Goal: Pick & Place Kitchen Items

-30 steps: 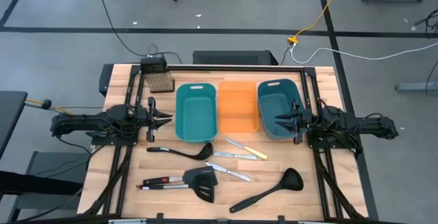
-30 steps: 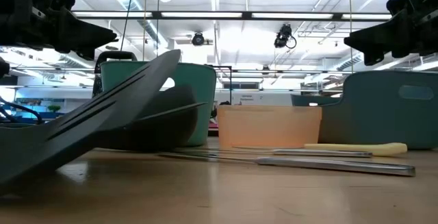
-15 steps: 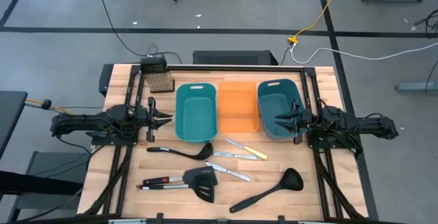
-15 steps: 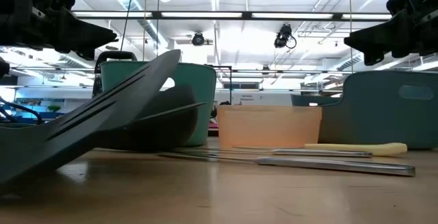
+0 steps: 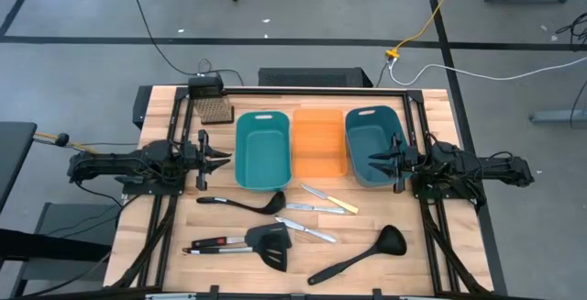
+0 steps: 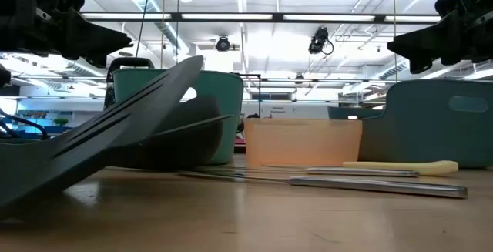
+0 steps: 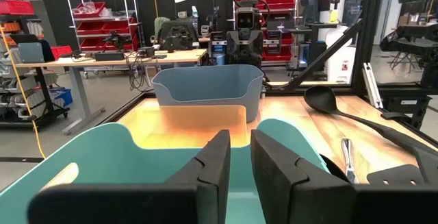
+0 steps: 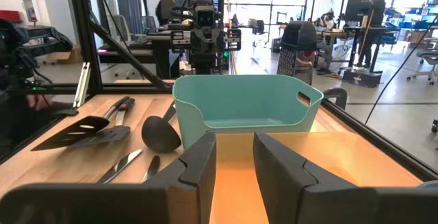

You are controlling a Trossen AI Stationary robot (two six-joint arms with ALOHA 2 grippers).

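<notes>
Two black slotted spatulas [image 5: 271,242] are lying at the near left of the worktop [image 5: 431,268], blades toward the right, handles running left; one handle [image 5: 213,242] is carrying red marks. One black ladle [image 5: 359,255] is resting at the near right, slanting from near-left up to its bowl at the far right. Farther in, slim silver table knives [image 5: 308,231] are lying roughly left to right, a yellow-handled knife [image 5: 330,200] is angling beside them, and a second ladle [image 5: 243,204] is stretching left to right.

Both arms are reaching level inward from the worktop's sides. Left gripper [image 5: 218,161] is hovering beside the teal bin [image 5: 261,149], jaws slightly parted, gripping nothing. Right gripper [image 5: 378,162] is hovering over the darker bin [image 5: 371,144], jaws likewise apart and empty. No writing is reading clearly.
</notes>
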